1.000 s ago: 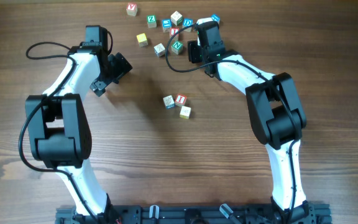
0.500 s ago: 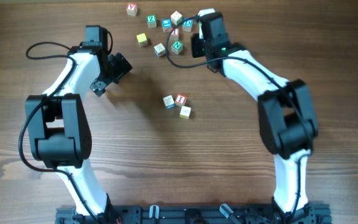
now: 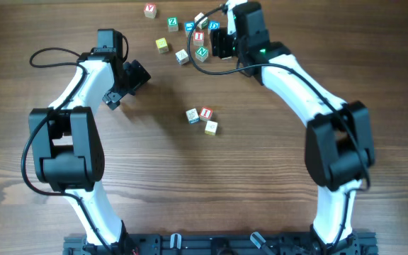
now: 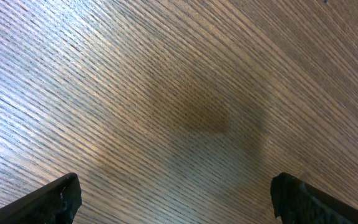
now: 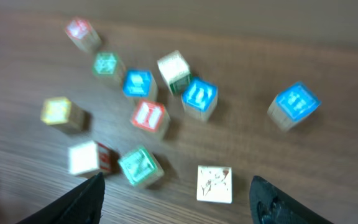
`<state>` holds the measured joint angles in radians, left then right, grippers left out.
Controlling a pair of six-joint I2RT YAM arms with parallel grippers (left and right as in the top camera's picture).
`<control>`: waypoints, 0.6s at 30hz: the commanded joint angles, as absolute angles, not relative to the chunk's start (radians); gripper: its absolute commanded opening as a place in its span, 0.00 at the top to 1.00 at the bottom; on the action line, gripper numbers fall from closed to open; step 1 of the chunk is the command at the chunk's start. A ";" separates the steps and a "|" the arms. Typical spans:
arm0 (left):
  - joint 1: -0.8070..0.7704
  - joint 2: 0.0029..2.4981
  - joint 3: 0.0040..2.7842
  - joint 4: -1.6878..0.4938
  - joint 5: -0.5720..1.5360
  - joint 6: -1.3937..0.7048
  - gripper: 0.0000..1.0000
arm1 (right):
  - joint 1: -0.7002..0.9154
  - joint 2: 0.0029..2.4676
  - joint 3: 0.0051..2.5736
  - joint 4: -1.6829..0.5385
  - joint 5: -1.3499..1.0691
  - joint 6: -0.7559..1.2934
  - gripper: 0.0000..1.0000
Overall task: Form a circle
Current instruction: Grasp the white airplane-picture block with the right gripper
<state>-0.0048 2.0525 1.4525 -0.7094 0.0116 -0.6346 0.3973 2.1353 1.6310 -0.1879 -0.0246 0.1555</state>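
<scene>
The circle [image 3: 205,112] is a tight cluster of three small cubes at the table's middle, two cream-faced and one red-faced. My right gripper [image 5: 178,185] [image 3: 218,41] hovers open over the loose scatter at the far edge, well away from that cluster. A cream cube [image 5: 214,183] lies on the wood just ahead of its fingers and inside the gap, untouched. A green cube [image 5: 140,167] lies near its left finger. My left gripper [image 4: 176,188] [image 3: 122,83] stands wide open over bare wood at the left, holding nothing.
The scatter holds several letter cubes: blue ones [image 5: 296,104], a red one [image 5: 149,117], a yellow one [image 5: 58,112] and a white one [image 5: 86,158]. A lone red cube [image 3: 150,10] sits at the far edge. Black cables trail from both arms.
The right arm has swung toward the far edge over the scatter, and its jaws stand wider than before. The left arm and the middle cluster have not moved.
</scene>
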 commanded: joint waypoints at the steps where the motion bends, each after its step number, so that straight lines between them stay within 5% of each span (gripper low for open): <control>1: -0.007 2.062 1.462 -0.707 -0.001 -0.636 0.00 | 0.393 2.265 1.628 -0.165 -0.004 0.160 0.26; 18: -0.007 2.062 1.462 -0.707 -0.001 -0.636 0.00 | 0.391 2.349 1.628 -0.033 0.083 0.157 0.44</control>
<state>-0.0048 2.0525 1.4525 -0.7094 0.0116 -0.6346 0.3965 2.3360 1.6291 -0.0505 0.0601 0.1558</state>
